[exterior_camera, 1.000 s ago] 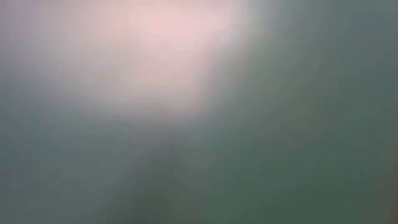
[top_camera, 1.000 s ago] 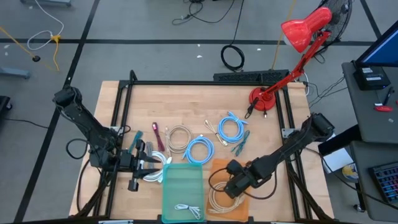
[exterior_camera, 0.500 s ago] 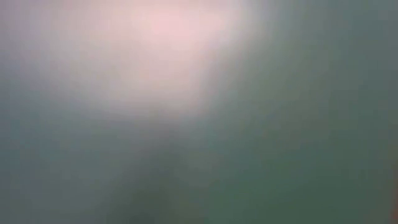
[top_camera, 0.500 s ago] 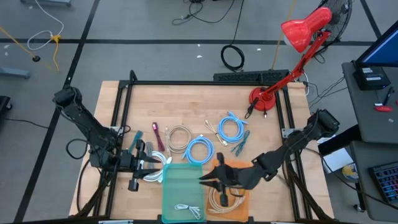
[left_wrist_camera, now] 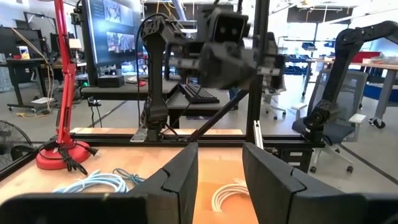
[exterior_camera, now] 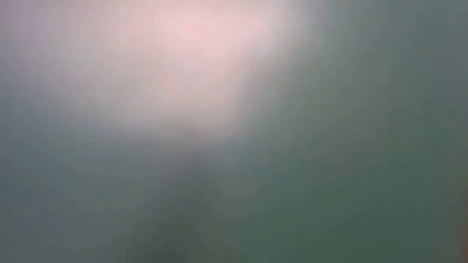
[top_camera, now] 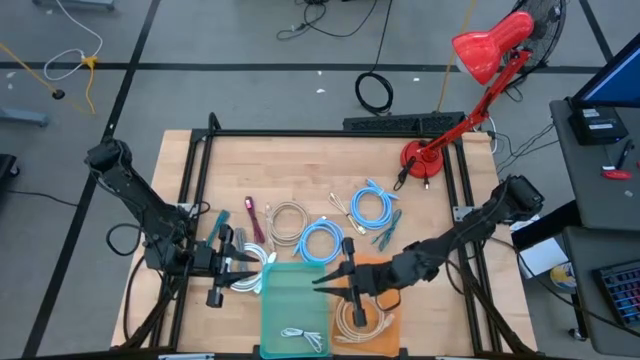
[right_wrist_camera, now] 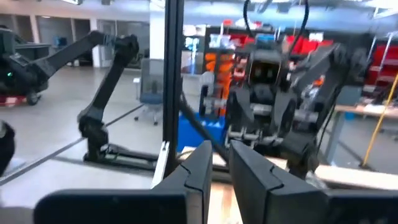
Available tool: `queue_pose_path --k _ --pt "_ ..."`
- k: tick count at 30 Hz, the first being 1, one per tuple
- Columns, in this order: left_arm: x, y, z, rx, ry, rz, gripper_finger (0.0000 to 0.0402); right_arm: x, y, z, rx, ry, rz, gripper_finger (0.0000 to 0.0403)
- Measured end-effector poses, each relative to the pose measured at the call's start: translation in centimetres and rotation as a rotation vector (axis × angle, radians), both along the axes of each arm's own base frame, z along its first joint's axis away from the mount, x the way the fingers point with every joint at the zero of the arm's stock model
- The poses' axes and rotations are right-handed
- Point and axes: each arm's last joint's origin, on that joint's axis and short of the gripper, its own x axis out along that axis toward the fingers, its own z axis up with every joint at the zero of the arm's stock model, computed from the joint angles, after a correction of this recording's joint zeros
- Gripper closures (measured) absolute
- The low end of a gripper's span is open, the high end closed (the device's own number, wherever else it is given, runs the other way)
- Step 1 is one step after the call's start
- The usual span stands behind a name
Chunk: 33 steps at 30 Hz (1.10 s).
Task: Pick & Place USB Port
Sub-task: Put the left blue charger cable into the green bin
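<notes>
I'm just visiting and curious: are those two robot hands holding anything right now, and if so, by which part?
Neither holds anything. The left hand is open with an empty gap, beside the green tray. The right hand, above the orange tray, shows bare fingers with a narrow, empty gap.

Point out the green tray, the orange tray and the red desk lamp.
green tray (top_camera: 293, 290), high view, bare middle of its floor.
orange tray (top_camera: 392, 325), high view, its corner nearest the table's front edge.
red desk lamp (top_camera: 483, 50), high view, its shade.
</notes>
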Motion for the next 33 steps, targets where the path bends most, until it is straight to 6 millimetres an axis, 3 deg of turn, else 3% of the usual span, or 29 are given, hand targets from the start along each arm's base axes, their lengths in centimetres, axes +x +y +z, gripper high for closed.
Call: queue_pose_path --k 10,18,20,27,33 --pt "0.0 0.0 0.0 0.004 0.0 0.002 0.0275 0.4 -1.4 -4.0 0.054 0.002 0.218 0.0353" --pt "0.3 0.4 -0.7 0.075 0.055 0.066 0.0275 1.4 -4.6 -2.3 -0.033 -0.215 0.109 0.0353" --pt "0.4 0.6 -1.2 0.087 0.091 0.117 0.0275 1.7 -5.2 -2.6 -0.027 -0.181 0.049 0.0353" --pt "1.0 1.6 -2.2 0.067 0.159 0.227 0.0275 2.1 -7.6 -3.3 0.095 -0.077 -0.514 0.0341" --pt "1.4 1.8 -2.2 0.025 0.165 0.196 0.0275 2.3 -8.3 -3.5 0.161 -0.068 -0.552 0.0326"
